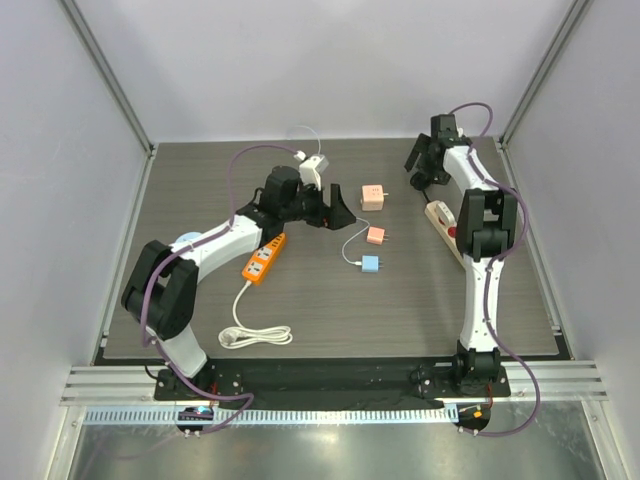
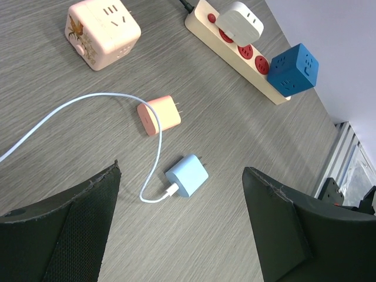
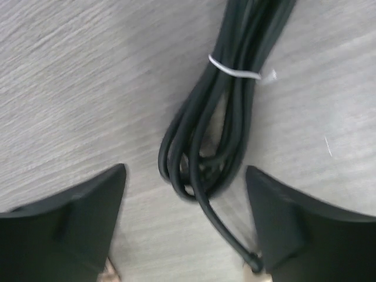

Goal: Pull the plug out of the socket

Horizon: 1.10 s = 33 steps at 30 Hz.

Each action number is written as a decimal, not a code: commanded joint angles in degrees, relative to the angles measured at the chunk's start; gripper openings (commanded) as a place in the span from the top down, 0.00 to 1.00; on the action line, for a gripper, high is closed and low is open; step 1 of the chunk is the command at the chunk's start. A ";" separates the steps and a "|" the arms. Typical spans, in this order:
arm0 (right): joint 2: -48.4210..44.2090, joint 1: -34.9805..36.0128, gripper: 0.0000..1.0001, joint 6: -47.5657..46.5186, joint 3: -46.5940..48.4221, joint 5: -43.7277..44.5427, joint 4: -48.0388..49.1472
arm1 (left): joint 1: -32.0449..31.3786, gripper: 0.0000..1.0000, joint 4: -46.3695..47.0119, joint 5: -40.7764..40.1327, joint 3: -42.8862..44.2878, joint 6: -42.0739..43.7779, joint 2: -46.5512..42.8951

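We log approach only: plug (image 2: 292, 69) seated at socket's (image 2: 205, 23) near end, left gripper (image 2: 181, 168) and right gripper (image 3: 185, 170) wide, empty, right over far cord (image 3: 229, 117); next, straddle plug.

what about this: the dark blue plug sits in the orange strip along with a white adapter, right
No: the dark blue plug sits in the beige strip, which isn't orange, along with a white adapter, as the left wrist view shows.
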 commanded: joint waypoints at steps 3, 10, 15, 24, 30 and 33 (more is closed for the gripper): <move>-13.61 -0.18 0.00 -3.65 -6.22 0.83 -1.23 | 0.25 0.15 3.85 1.81 -1.34 0.86 -1.34; -28.03 -1.14 0.00 -6.64 -24.76 -0.14 5.44 | 0.25 0.15 6.40 3.04 -2.23 -0.19 -0.90; -34.44 -6.06 0.00 -8.58 -35.56 -7.22 9.84 | 0.25 0.15 8.33 4.27 -2.75 -0.81 -0.46; -38.68 -15.90 0.00 -3.57 -50.43 -14.90 20.12 | 0.25 0.15 9.12 4.97 -2.67 -0.81 0.07; -40.87 -19.42 0.00 -0.23 -58.60 -19.03 24.69 | 0.25 0.15 8.77 5.15 -2.31 -0.64 0.15; -43.16 -20.04 0.00 2.66 -62.74 -20.71 27.68 | 0.25 0.14 8.68 5.24 -2.23 -0.64 0.15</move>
